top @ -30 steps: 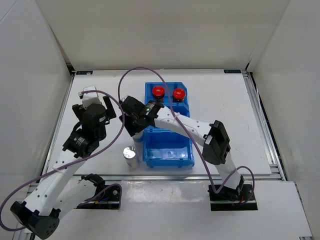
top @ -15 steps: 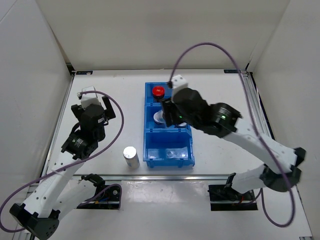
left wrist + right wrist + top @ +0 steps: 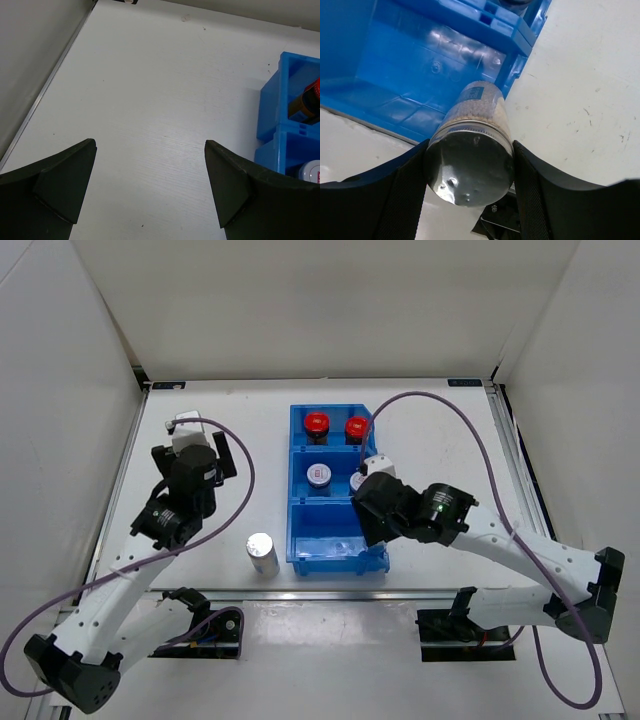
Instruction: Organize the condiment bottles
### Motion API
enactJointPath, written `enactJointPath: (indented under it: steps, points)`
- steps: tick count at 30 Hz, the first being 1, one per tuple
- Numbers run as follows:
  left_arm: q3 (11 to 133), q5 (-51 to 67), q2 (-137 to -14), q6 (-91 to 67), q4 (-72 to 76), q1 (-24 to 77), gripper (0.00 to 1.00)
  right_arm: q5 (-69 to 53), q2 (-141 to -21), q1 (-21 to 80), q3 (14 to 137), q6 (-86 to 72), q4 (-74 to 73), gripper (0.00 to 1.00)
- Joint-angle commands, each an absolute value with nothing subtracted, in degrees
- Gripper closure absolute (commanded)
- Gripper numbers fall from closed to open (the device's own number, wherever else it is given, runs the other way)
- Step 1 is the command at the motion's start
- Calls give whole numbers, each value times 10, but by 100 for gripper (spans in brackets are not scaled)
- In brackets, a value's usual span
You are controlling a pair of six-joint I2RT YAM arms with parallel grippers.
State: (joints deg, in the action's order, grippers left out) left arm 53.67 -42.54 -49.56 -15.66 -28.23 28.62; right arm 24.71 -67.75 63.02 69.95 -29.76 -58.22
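Where the right hand [image 3: 470,167] is clamped: on a silver-topped jar [image 3: 476,112], with its fingers [image 3: 395,200] pressed to both sides.
Look of that jar: clear body packed with pale beige grains, a small blue label, a shiny metal top with a few specks.
Place: above the right wall of the near compartment of the blue bin [image 3: 336,560], partly over the counter [image 3: 580,100].
Long axis: runs straight away from the wrist camera, silver top toward the lens, base toward the bin wall.
Hidden: from above, the right hand covers this jar wholly; whether its base touches the bin cannot be told.
On the counter: a second silver-topped jar [image 3: 262,552], upright, just left of the bin.
Far compartment: two red-capped jars [image 3: 316,422], upright.
Middle compartment: two grey-lidded jars [image 3: 319,474], the right one partly under the right arm.
Other arm: left hand [image 3: 150,145], fingers wide apart, holding nothing, over the counter left of the bin.
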Motion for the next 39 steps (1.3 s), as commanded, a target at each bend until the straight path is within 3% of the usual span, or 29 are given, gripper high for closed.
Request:
enactJointPath:
  steps: [1, 11, 17, 21, 22, 25, 27, 39]
  points:
    - [536, -398, -512, -147, -280, 288, 0, 261, -671, 632, 679, -323, -519, 100]
    - [533, -418, -511, -191, -280, 331, 0, 256, -705, 632, 617, -354, -431, 100]
    - [549, -262, -473, -264, -344, 346, 0, 284, -746, 632, 624, -370, -450, 81]
    - [578, -180, -491, -306, -455, 346, 0, 284, -754, 627, 624, -376, -455, 51]
    - [585, -167, -491, -313, -470, 346, 0, 284, -754, 627, 624, -376, -455, 34]
    - [585, -108, -503, -339, -509, 358, 0, 295, -754, 627, 617, -381, -455, 10]
    - [585, -89, -503, -366, -526, 365, 0, 301, -749, 627, 623, -381, -467, 0]
    - [531, -89, -507, -488, -608, 462, 0, 348, -673, 627, 631, -387, -484, 0]
